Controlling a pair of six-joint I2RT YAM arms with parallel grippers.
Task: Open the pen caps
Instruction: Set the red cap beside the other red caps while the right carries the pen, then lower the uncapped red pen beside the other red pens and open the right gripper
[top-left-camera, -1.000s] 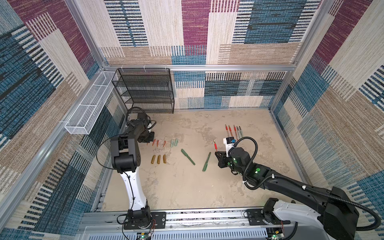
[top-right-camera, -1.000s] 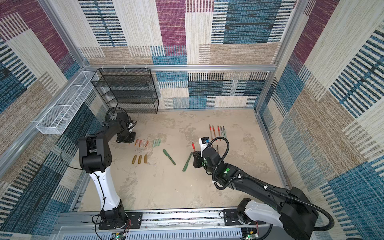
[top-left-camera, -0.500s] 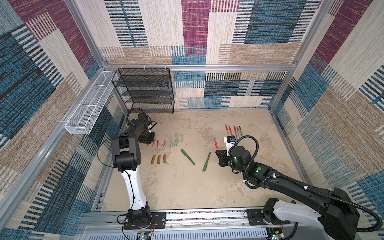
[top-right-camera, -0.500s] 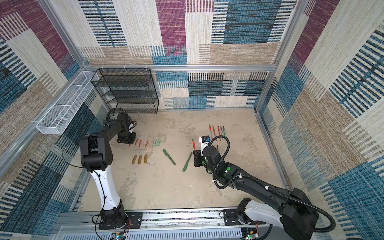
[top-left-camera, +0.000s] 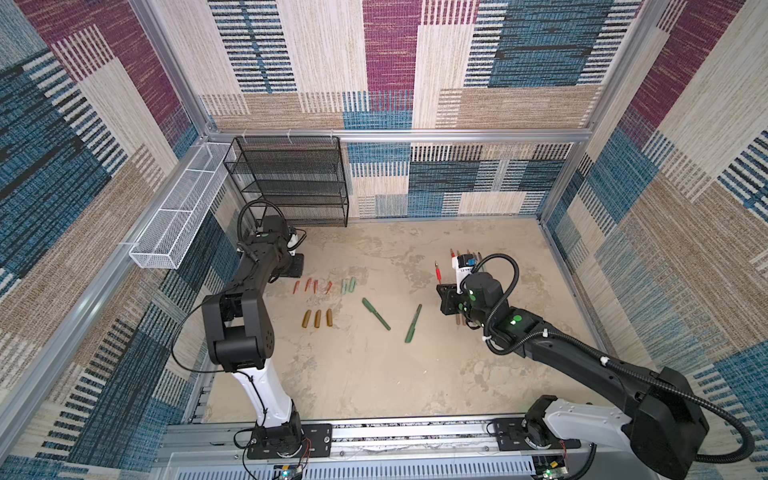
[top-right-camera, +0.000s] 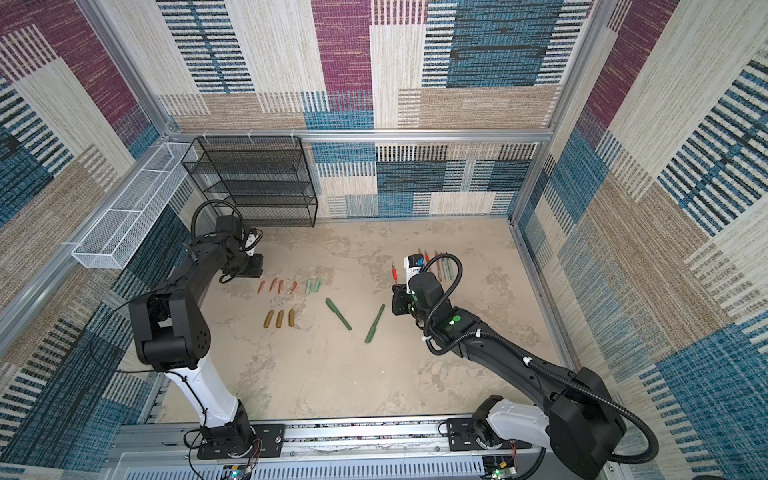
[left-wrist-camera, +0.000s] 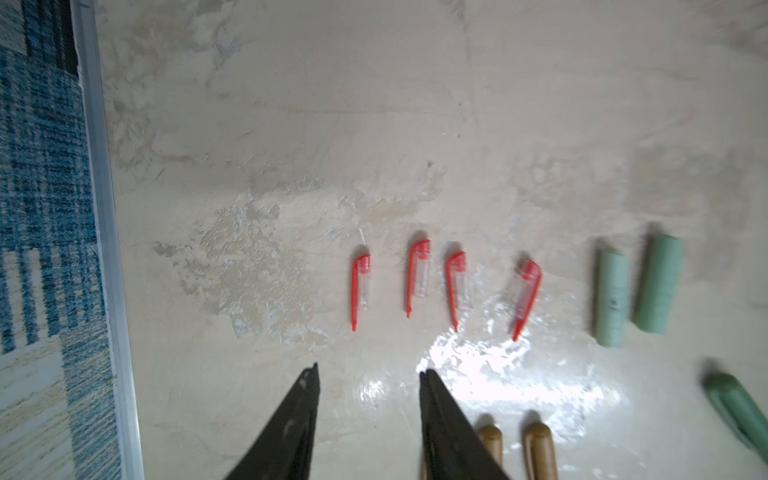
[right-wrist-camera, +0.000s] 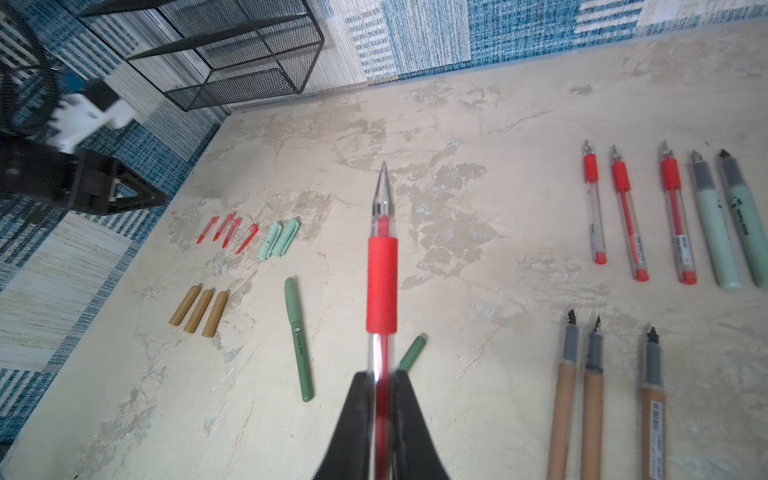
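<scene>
a beige, mottled bench (top-left-camera: 374, 374) is sitting inside walls of patchwork woven fabric, with a black wire rack (top-left-camera: 291, 183) standing at the back and a white wire basket (top-left-camera: 174, 224) hanging on the side wall.

the left gripper (left-wrist-camera: 368, 370) is hovering low over the bench near the rack, its jaws standing apart with nothing between them. just past its fingertips four red caps (left-wrist-camera: 417, 276) are lying in a row, each apart from the next. two mint caps (left-wrist-camera: 611, 299) are lying side by side next to them. three bronze caps (right-wrist-camera: 199, 309) are lying in a tight row nearer the front edge.

the right gripper (right-wrist-camera: 381, 376) is clamping a red pen (right-wrist-camera: 381, 286) by its clear barrel, and the pen is pointing its bare metal tip away from the gripper.

two dark green pens (top-left-camera: 375, 313) are lying loose in the middle of the bench, between the rows of caps and the right gripper. both are wearing their dark green caps (right-wrist-camera: 291, 293), though the right wrist view is showing only the end of one.

on the right arm's side, three uncapped red pens (right-wrist-camera: 630, 224) and two mint pens (right-wrist-camera: 715, 232) are lying in one row with tips showing. three tan pens (right-wrist-camera: 593, 399) are lying in a second row nearer the arm.
</scene>
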